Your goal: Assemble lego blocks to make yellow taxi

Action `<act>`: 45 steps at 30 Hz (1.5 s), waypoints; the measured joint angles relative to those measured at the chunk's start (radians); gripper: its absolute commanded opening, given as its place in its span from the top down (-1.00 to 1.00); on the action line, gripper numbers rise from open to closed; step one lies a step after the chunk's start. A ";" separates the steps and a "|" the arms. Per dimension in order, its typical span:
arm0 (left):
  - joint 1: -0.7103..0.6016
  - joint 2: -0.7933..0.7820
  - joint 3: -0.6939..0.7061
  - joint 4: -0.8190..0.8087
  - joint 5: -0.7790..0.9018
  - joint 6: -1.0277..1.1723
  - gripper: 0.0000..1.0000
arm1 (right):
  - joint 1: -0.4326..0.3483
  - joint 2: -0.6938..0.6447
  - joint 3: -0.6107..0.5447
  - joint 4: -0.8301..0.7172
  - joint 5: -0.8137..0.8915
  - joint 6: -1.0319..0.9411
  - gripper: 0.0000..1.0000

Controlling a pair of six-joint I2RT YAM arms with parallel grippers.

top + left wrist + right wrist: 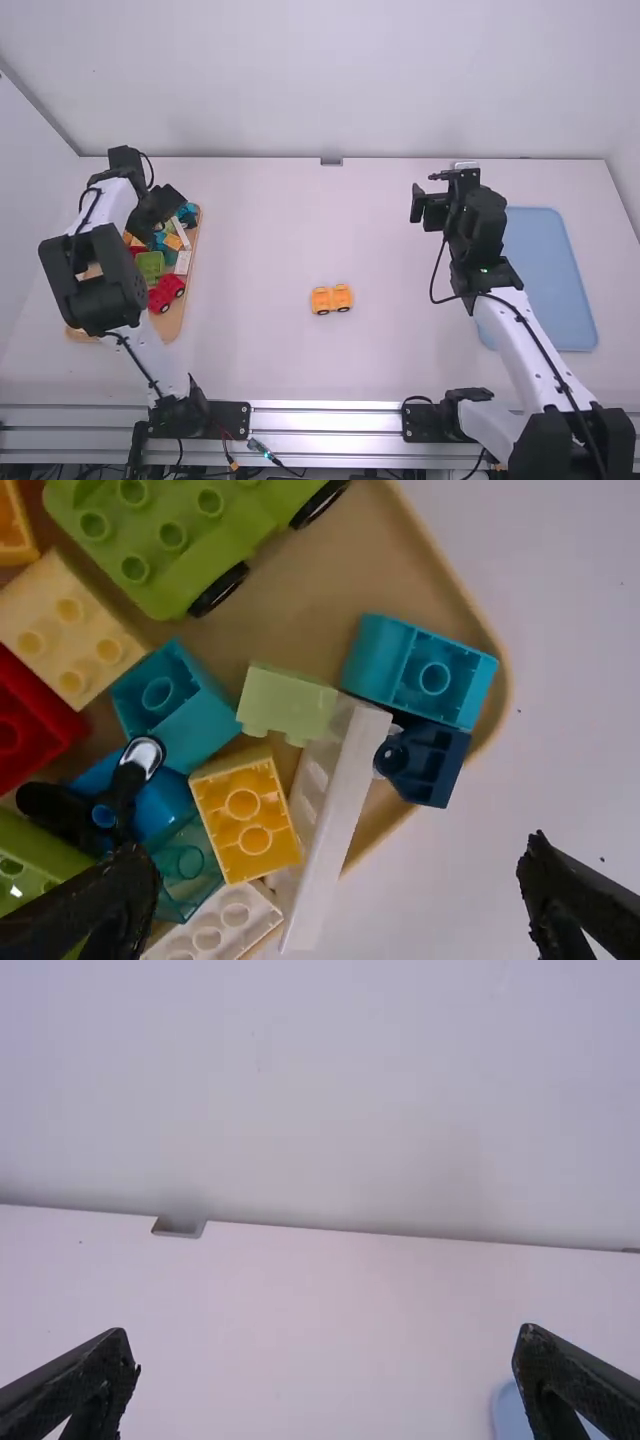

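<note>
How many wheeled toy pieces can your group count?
3: the orange piece mid-table; the red piece and a green piece on the tan tray. Some may be hidden.

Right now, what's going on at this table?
The left gripper hovers, fingers open, over a tray of mixed blocks, near a yellow block. An orange wheeled piece, likely the taxi's start, sits mid-table. The right gripper is open and empty, left of a blue mat.

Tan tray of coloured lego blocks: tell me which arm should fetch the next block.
Left, probably: the left gripper, jaws open, hangs over the tan tray, while the right gripper is far off, near the light-blue tray.
</note>
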 measured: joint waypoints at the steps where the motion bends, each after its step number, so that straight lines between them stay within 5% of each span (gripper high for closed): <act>1: -0.001 0.000 0.000 -0.004 -0.002 -0.007 -0.90 | 0.000 0.000 0.000 0.000 0.001 -0.001 -0.97; 15: -0.004 0.000 0.000 -0.104 -0.050 -0.061 -0.92 | 0.000 0.000 0.000 -0.003 -0.002 -0.005 -0.98; 45: -0.016 0.139 0.068 -0.017 -0.045 -0.061 -0.68 | 0.000 0.000 0.000 -0.003 -0.021 -0.002 -0.98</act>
